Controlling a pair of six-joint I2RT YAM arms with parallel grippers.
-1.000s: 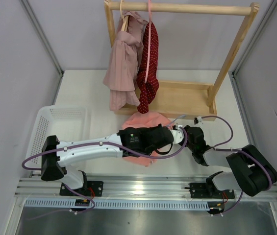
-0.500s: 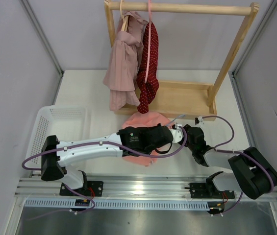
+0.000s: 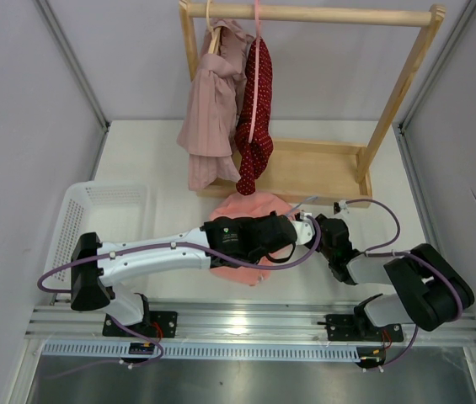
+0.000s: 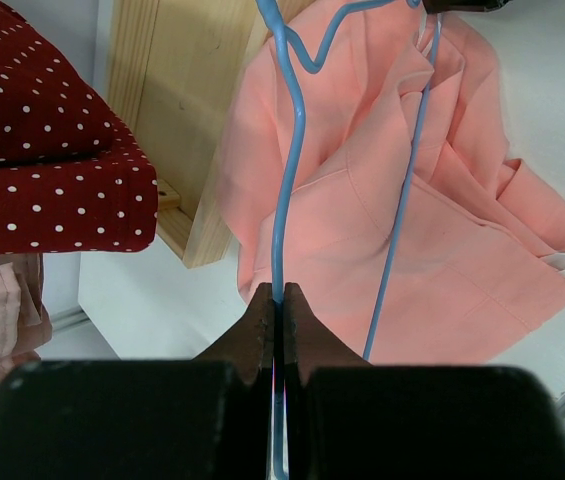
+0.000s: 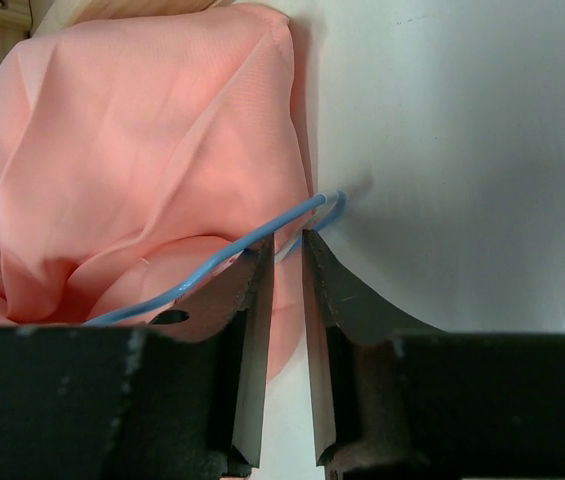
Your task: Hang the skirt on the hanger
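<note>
The salmon-pink skirt (image 3: 250, 204) lies crumpled on the table in front of the rack base, partly hidden under my left arm. It shows in the left wrist view (image 4: 442, 270) and in the right wrist view (image 5: 142, 150). The thin light-blue hanger (image 4: 282, 200) lies over the skirt. My left gripper (image 4: 280, 292) is shut on one wire of the hanger; in the top view it (image 3: 292, 229) is over the skirt's right side. My right gripper (image 5: 284, 240) has its jaws narrowly apart at the hanger's end (image 5: 262, 235) by the skirt's edge; in the top view it (image 3: 315, 223) meets the left one.
A wooden clothes rack (image 3: 305, 13) stands at the back with a mauve striped garment (image 3: 212, 109) and a dark red dotted garment (image 3: 256, 118) hanging on it. Its wooden base (image 3: 313, 168) lies just behind the skirt. A white basket (image 3: 94, 210) sits at the left.
The right arm's elbow has shifted slightly. The left arm, hanger and skirt stay where they were.
</note>
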